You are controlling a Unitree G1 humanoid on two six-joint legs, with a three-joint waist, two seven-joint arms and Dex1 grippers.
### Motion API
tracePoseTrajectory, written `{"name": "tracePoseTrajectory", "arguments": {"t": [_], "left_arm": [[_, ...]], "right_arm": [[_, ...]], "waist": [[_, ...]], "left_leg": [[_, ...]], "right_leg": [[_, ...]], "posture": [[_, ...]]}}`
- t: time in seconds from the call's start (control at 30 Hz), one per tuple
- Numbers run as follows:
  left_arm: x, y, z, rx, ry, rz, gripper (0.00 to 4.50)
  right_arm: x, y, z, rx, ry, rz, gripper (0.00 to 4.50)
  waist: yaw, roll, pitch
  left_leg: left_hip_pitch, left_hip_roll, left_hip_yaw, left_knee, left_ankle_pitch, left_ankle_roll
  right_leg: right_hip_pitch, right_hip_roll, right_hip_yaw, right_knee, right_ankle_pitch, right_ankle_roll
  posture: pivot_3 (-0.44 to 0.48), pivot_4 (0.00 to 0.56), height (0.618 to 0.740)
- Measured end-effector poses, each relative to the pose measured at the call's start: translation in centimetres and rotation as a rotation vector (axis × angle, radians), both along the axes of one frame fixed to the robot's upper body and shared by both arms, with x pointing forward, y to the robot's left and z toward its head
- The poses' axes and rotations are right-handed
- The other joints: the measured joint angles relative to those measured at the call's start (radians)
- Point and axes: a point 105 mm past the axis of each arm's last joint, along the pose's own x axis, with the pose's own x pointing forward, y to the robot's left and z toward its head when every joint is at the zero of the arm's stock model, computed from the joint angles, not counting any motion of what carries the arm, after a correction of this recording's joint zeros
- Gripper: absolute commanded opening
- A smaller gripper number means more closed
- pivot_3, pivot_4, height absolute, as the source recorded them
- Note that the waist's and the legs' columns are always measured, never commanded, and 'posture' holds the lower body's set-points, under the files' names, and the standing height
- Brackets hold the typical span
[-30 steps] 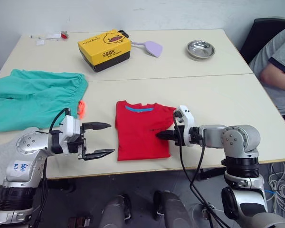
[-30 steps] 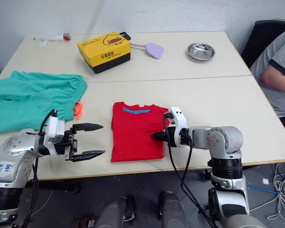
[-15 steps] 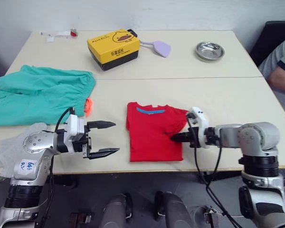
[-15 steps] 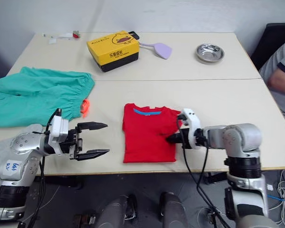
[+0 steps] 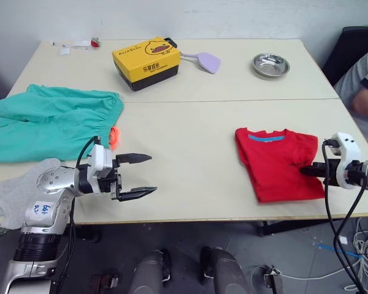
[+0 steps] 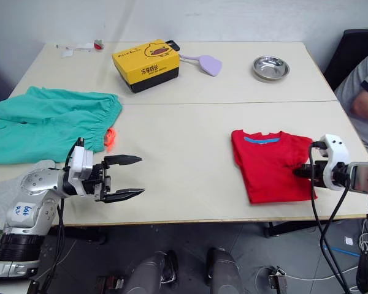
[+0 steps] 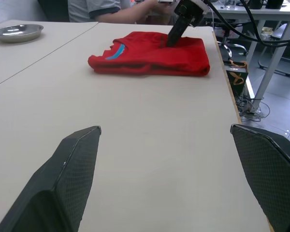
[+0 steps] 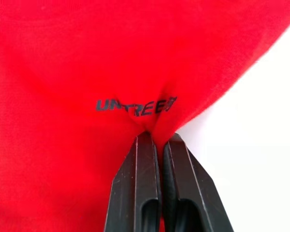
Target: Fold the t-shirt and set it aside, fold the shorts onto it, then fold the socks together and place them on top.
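The right gripper (image 6: 302, 172) pinched the folded bright red cloth t-shirt (image 6: 267, 163) at the table's near right; the left gripper (image 6: 134, 178) gaped empty. Best to release only once the shirt lay flat.

The scene is evenly and brightly lit from overhead, and only soft shadows are cast on the tabletop (image 5: 196, 116). Mild glare is seen on the steel bowl (image 5: 270, 64). In the left wrist view the near fingers (image 7: 63, 179) are fairly sharp.
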Motion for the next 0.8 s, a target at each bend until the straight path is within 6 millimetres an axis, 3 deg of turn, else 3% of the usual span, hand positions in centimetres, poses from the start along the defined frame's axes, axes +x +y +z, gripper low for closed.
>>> {"name": "tracePoseTrajectory", "arguments": {"t": [0.33,0.43,0.67,0.8], "left_arm": [[0.2,0.0,0.5,0.006,-0.019,-0.008,4.5],[0.2,0.0,0.4,0.007,-0.017,-0.007,4.5],[-0.2,0.4,-0.4,0.012,0.014,0.008,4.5],[-0.5,1.7,-0.5,0.006,0.028,0.058,4.5]], "right_arm": [[1.5,-3.8,0.1,-0.111,-0.092,-0.006,0.03],[1.5,-4.1,0.1,-0.094,-0.081,-0.036,0.68],[-0.1,-5.7,0.1,-0.109,-0.087,-0.058,3.09],[-1.6,-7.7,2.9,-0.182,-0.196,-0.035,4.48]], "waist": [[-0.011,0.0,0.0],[-0.01,0.0,0.0],[-0.01,0.003,0.002],[-0.01,0.009,0.005]], "left_leg": [[0.0,0.0,0.0,0.0,0.003,0.003],[0.0,0.0,0.0,0.0,0.003,0.0],[0.0,0.0,-0.001,0.0,0.002,0.0],[0.0,0.0,0.0,0.0,0.002,0.0]], "right_leg": [[0.0,0.0,0.0,0.0,0.0,0.001],[0.0,-0.001,0.0,0.0,0.001,0.0],[0.0,-0.001,0.0,0.0,0.0,0.0],[0.0,-0.001,0.0,0.001,0.001,0.0]], "posture": [[0.0,0.15,0.74],[0.0,0.15,0.74],[0.0,0.15,0.74],[0.0,0.15,0.74]]}}
